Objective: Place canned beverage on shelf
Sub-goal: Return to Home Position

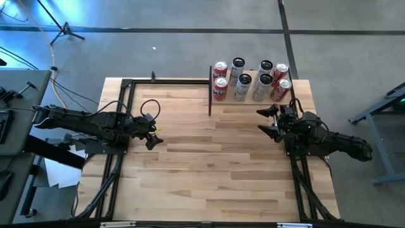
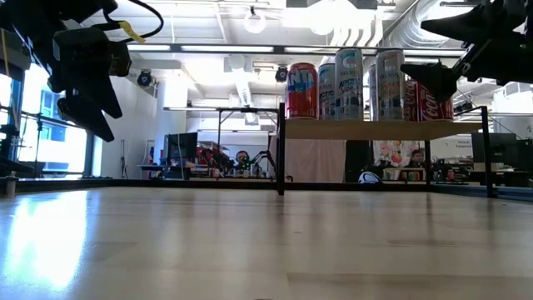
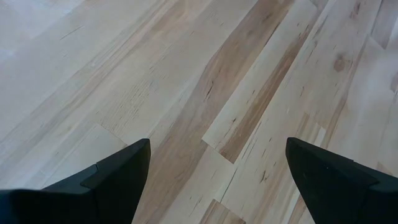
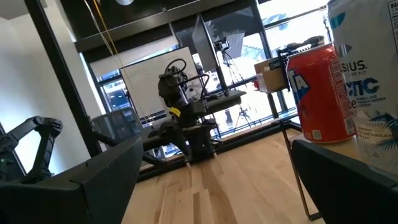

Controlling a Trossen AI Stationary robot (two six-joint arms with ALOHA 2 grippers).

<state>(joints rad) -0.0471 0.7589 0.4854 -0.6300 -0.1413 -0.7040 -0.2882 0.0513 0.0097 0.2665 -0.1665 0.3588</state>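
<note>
Several cans, red ones and silver ones, stand upright on their bases on the shelf, a light-wood board on black posts at the table's far right. In the right wrist view a red can and a silver can show close by. My right gripper hangs open above the table, just on the near side of the shelf, and holds nothing. At the table's left my left gripper is open too, slanting down over bare wood.
Bare wooden tabletop lies between the two arms. A black metal frame runs along the table's far left, and a black shelf post stands left of the cans. People sit in the room beyond the table.
</note>
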